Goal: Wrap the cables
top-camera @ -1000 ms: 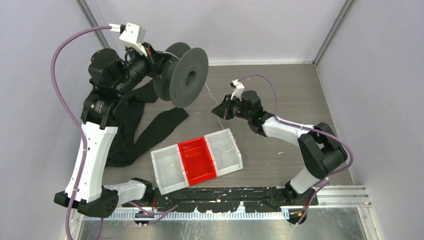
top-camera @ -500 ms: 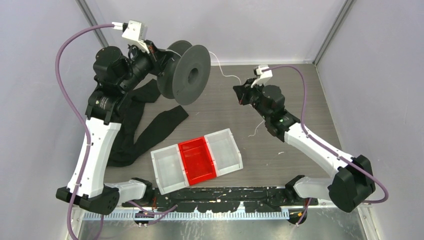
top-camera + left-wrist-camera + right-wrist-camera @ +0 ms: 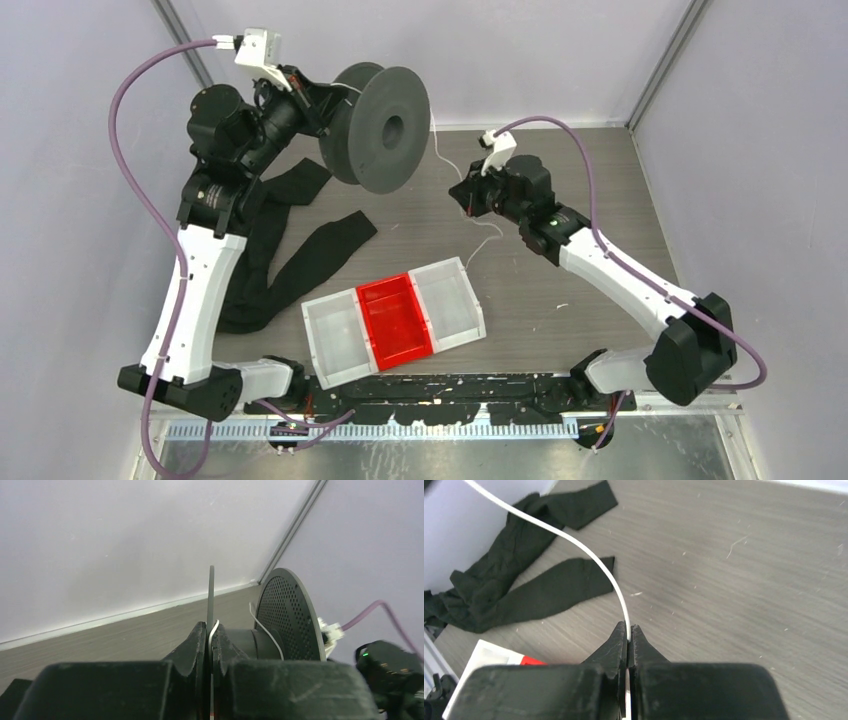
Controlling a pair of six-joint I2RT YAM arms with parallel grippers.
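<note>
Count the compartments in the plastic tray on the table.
3: the left clear compartment, the red compartment in the middle, and the right clear compartment. None seems hidden.

Left gripper [image 3: 210, 630] closed on thin near disc of black spool [image 3: 287, 615], disc seen edge-on, with bit of white cable [image 3: 214, 627] at fingertips. More cable slanting across hub, before perforated far disc. Grey table [image 3: 125, 635], pale wall [image 3: 125, 540] beyond.
</note>
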